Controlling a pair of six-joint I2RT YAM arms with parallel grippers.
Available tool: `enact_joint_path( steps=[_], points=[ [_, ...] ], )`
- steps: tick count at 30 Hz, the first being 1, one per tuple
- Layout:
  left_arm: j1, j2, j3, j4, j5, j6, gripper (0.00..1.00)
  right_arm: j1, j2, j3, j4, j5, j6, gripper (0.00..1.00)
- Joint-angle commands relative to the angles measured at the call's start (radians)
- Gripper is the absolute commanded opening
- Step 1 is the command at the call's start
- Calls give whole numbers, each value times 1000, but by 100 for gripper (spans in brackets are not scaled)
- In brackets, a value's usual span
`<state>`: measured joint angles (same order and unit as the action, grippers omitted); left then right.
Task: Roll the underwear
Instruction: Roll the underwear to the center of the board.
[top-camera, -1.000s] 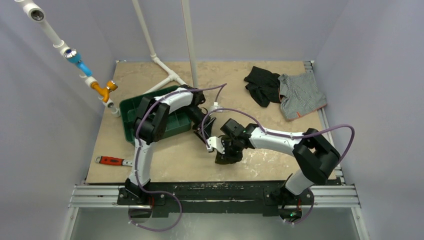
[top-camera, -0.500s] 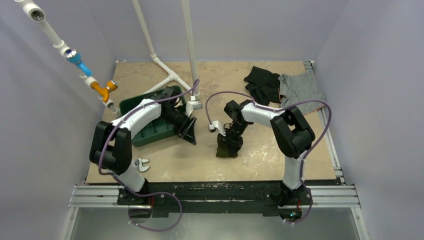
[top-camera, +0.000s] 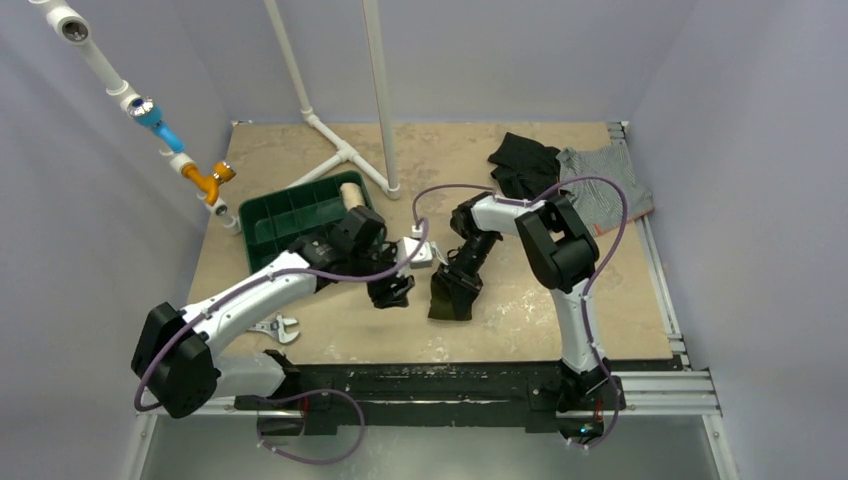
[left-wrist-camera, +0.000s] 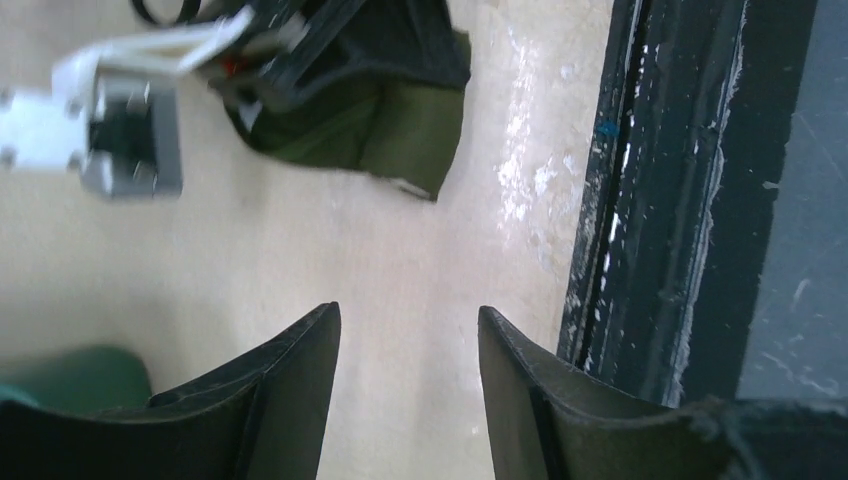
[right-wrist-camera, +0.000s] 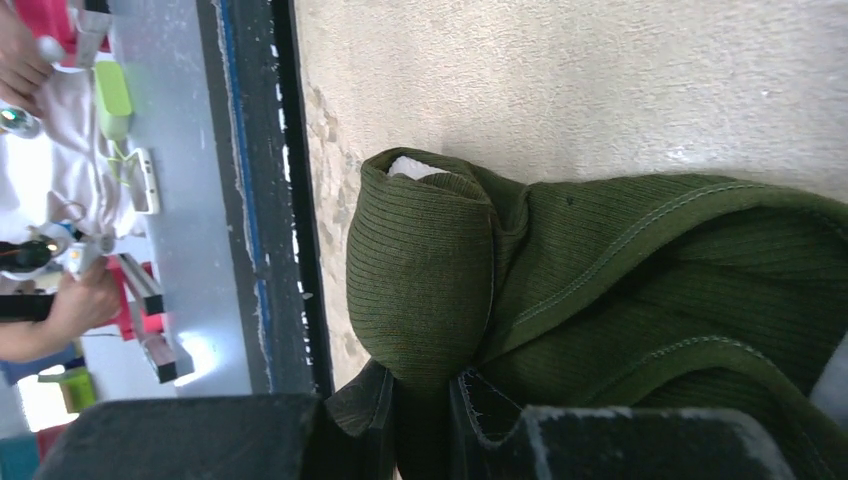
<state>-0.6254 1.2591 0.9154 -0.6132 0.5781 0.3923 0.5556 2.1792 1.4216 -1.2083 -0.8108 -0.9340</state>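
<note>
On the beige table (top-camera: 280, 150), right gripper (right-wrist-camera: 425, 392) pinches the underwear (right-wrist-camera: 600, 260); left gripper (left-wrist-camera: 408, 330) gapes, empty.

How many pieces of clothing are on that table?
3. The olive-green underwear near the middle, pinched in the right gripper's jaws; a black garment at the far right; a grey striped garment right beside it. The arms might hide more.
</note>
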Motion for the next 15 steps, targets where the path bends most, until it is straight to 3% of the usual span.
enact_joint_path(
  steps=[1,7,15],
  points=[
    [-166,48,14,182,-224,70,52,10,53,-7,70,61,-56,1],
    [-361,219,58,299,-373,133,52,10,59,-21,94,74,-41,0],
    [-442,352,72,397,-483,134,53,10,32,-21,96,80,-44,0]
  ],
)
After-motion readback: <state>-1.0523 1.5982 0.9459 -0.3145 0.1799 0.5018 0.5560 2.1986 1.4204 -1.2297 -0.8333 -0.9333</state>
